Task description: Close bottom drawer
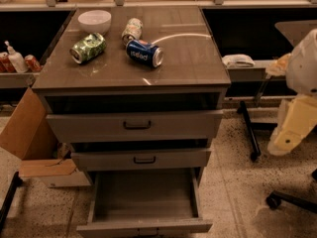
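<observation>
btm drawer point(143, 200) pulled out, low-left of tool | tool point(287, 133) at frame right, well apart from it, grip state can't tell | mid drawer point(143, 159), top drawer point(133, 125) left of tool | desk point(188, 58) far up-left: blue can point(143, 52), green can point(88, 47), bowl point(94, 20)

There is one camera. It sits high up in front of the cabinet point(188, 63) and looks forward and down at it. You can see the flat top of the cabinet and right into the bottom drawer point(143, 197), which is open. The camera is near, so the cabinet fills the middle of the view and the drawer front almost meets the lower edge. The gripper point(290, 130) hangs at the right edge. The cabinet is to the left of the gripper. The bottom drawer is to its left and lower down. The cardboard box point(25, 128) is far to its left. The floor point(233, 192) is under the gripper.
</observation>
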Controlling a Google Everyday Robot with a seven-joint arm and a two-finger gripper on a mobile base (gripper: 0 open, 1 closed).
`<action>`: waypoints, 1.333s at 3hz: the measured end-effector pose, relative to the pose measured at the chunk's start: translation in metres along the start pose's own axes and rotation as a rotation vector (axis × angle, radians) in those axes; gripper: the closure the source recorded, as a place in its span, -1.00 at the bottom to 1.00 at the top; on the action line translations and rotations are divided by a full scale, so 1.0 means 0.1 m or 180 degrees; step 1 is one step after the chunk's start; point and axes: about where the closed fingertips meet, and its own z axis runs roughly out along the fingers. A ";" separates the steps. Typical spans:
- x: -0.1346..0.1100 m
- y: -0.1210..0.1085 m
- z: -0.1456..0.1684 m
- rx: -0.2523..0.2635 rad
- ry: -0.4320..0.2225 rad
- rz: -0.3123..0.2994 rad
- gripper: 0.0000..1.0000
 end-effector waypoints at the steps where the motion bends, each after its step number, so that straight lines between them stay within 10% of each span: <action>1: 0.12 0.34 0.45 -0.0179 -0.0245 0.0139 -1.00; 4: 0.31 0.62 0.95 -0.0310 -0.0222 0.0240 -1.00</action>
